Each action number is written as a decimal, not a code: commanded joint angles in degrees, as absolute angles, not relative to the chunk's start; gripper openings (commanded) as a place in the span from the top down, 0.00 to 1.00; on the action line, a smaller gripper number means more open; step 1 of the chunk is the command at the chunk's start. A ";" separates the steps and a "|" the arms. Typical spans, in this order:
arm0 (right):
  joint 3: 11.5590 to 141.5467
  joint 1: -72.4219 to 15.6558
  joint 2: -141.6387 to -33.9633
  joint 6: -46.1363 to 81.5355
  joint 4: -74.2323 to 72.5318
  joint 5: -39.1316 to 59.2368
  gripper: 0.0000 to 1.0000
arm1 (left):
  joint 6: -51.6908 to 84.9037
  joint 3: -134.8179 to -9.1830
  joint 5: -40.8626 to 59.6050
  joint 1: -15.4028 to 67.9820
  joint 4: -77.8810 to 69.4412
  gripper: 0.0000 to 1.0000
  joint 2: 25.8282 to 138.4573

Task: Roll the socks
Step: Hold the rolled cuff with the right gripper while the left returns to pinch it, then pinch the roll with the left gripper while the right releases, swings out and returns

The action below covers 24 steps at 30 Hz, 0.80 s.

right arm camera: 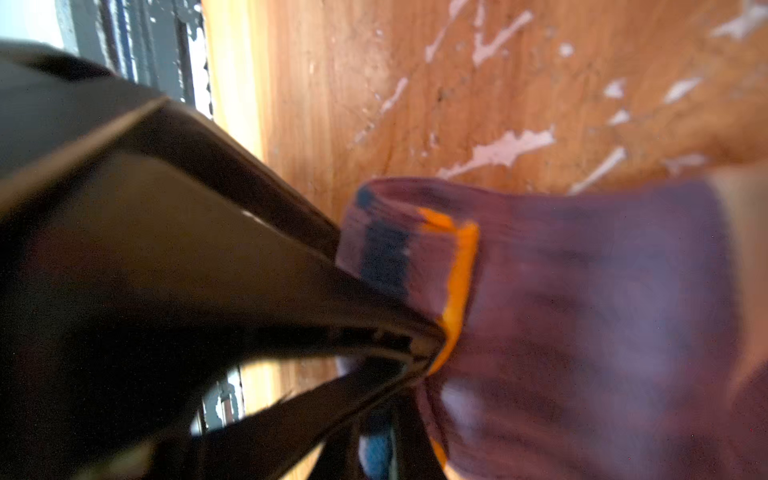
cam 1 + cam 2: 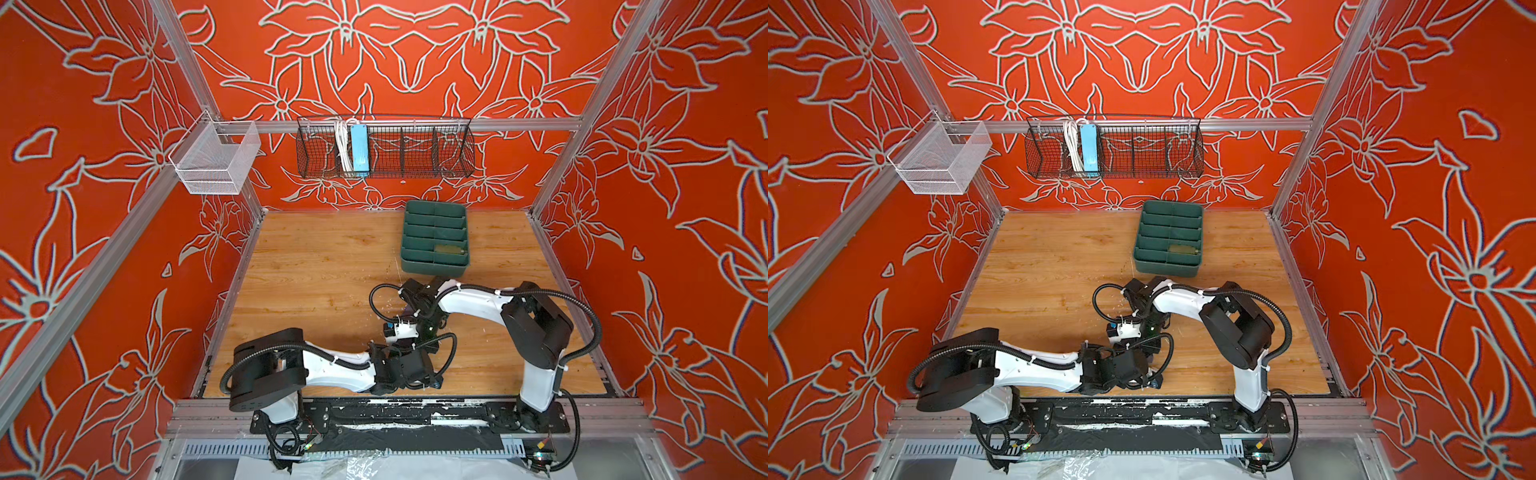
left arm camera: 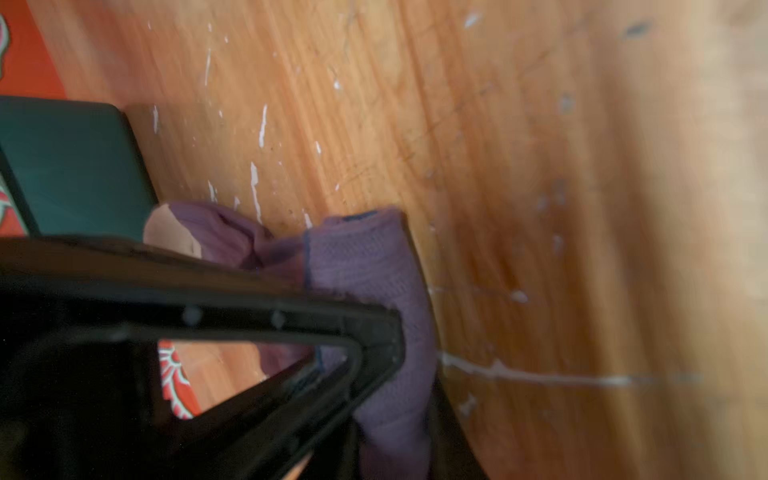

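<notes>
r gripper (image 1: 428, 353) fingers pinched shut on the purple sock (image 1: 582, 311) at its ribbed, orange-striped cuff. l gripper (image 3: 415, 365) looks clamped on the same sock's knit body, beige patch bunched beside. both arms bent low, wrists meeting over the scuffed wood table (image 2: 324, 270). olive sock (image 2: 446, 249) lies in a green tray (image 2: 432, 271) compartment.

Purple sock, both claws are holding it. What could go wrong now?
1. The right gripper pinches only the sock's edge, right at the orange stripe. With so little cloth in the grip, a tug might slip it out.
2. The left gripper is shut on the same sock close by. If the two pull apart, the sock could stretch or pop free of one grip.
</notes>
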<state>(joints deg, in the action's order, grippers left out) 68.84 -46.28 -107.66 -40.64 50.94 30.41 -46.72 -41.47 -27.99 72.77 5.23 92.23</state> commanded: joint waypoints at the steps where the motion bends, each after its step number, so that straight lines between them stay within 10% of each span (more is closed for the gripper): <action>1: 69.10 -46.18 -108.67 -42.18 51.37 31.02 1.00 | -46.16 -41.31 -29.58 72.77 5.68 0.93 94.49; 6: 66.26 -45.64 -104.59 -39.18 47.74 26.01 1.00 | -46.78 -39.79 -28.46 72.77 6.83 1.00 92.29; 12: 54.90 -43.55 -86.49 -30.43 32.13 14.45 0.62 | -50.69 -39.77 -20.72 72.69 11.51 1.00 89.09; 24: 40.00 -33.44 -40.99 -19.03 8.61 -9.95 0.39 | -49.61 -54.97 4.71 62.48 31.04 1.00 93.04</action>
